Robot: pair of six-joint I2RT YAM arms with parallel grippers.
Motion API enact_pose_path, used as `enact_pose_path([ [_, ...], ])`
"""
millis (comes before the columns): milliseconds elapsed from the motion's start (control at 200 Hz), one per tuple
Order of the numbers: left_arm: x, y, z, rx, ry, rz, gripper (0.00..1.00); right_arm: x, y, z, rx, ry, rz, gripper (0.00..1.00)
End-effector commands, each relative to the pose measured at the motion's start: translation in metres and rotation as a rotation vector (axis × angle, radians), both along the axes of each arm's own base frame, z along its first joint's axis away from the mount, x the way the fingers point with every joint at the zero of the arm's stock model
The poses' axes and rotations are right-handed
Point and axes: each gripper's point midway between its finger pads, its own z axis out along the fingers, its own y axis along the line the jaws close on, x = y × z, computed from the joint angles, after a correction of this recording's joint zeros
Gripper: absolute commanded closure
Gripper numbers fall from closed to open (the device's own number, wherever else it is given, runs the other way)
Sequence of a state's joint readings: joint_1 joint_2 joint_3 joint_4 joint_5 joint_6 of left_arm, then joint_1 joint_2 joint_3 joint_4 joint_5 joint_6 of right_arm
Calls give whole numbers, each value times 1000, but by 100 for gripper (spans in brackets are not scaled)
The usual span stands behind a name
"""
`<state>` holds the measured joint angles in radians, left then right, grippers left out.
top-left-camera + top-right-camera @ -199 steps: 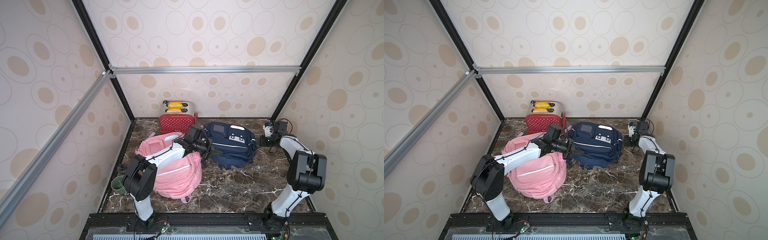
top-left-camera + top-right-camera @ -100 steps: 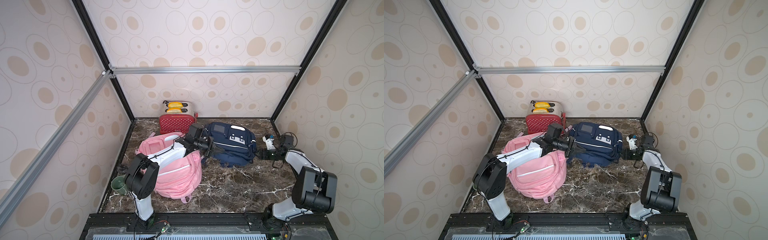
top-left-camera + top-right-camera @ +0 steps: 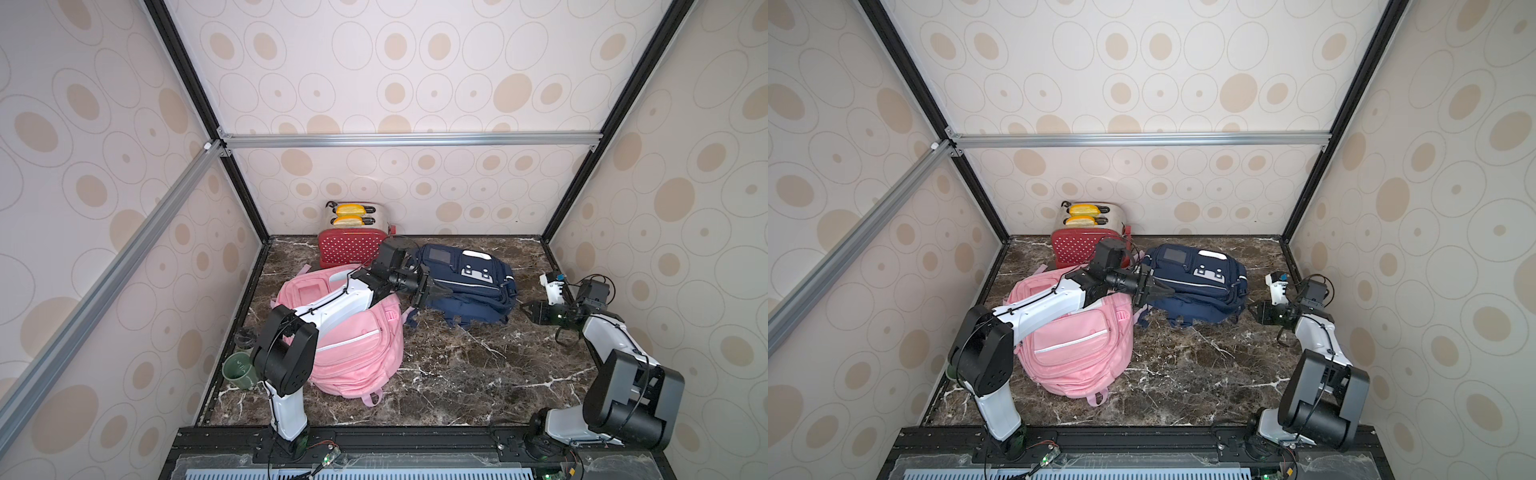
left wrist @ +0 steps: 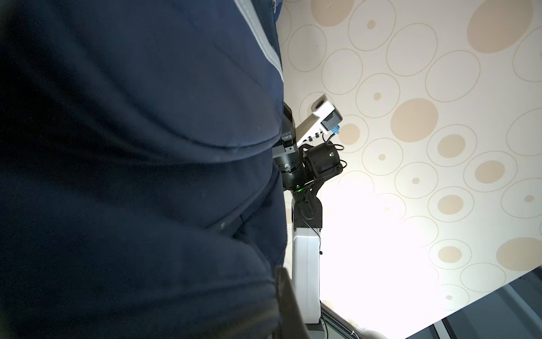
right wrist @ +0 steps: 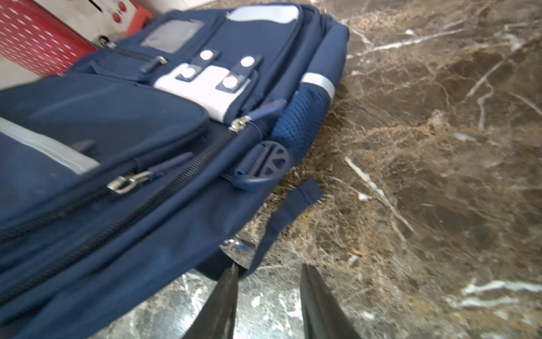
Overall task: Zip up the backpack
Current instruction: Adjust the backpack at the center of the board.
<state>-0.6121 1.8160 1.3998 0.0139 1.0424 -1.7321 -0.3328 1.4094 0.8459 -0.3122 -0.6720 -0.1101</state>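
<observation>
The dark marble desk (image 3: 457,374) carries two bags. A pink backpack (image 3: 357,345) lies flat at the left, under the left arm. The navy backpack (image 3: 469,282), the one both arms point at, lies farther back and right of centre, just right of the pink one. A red dotted toaster (image 3: 349,249) stands against the far wall, behind the two bags.

The left end effector (image 3: 438,291) is closed, its tips against the navy bag's left side. Whether they pinch fabric cannot be told.

The right end effector (image 5: 269,267) is open with only marble between its fingers. It sits low, just right of the navy bag and apart from it.

A green cup (image 3: 237,370) sits at the left edge. Two metal zipper pulls (image 5: 243,121) (image 5: 123,183) show on the navy bag's right side.
</observation>
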Motion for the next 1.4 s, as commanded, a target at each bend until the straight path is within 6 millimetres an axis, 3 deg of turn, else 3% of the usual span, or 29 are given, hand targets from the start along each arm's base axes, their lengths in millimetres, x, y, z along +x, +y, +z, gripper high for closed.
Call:
enact_pose_path([
  [0,4,-4,45,-97,-103,-41,100,-2,7,0,32,-15,29,62],
  [200,7,-6,47,-105,-105,-37,100,-4,16,-12,87,3,88,69],
  [451,9,-6,51,-123,-101,-24,100,7,16,-35,101,46,120,67],
  [616,10,-5,52,-122,-102,-14,100,12,24,-36,128,38,151,60],
  [781,11,-6,49,-117,-100,-7,100,-1,32,-38,109,33,164,55],
  [871,12,-7,48,-117,-96,-8,100,6,34,-29,145,12,172,54],
  [1087,12,-6,50,-122,-100,-5,100,29,31,-31,174,-13,172,55],
  [1152,12,-6,50,-129,-97,-1,100,36,33,-31,200,-3,190,61],
  [1352,14,-4,53,-153,-93,24,100,50,29,-30,191,-18,192,100],
  [1397,14,-4,53,-154,-95,25,100,52,27,-31,176,-12,192,100],
])
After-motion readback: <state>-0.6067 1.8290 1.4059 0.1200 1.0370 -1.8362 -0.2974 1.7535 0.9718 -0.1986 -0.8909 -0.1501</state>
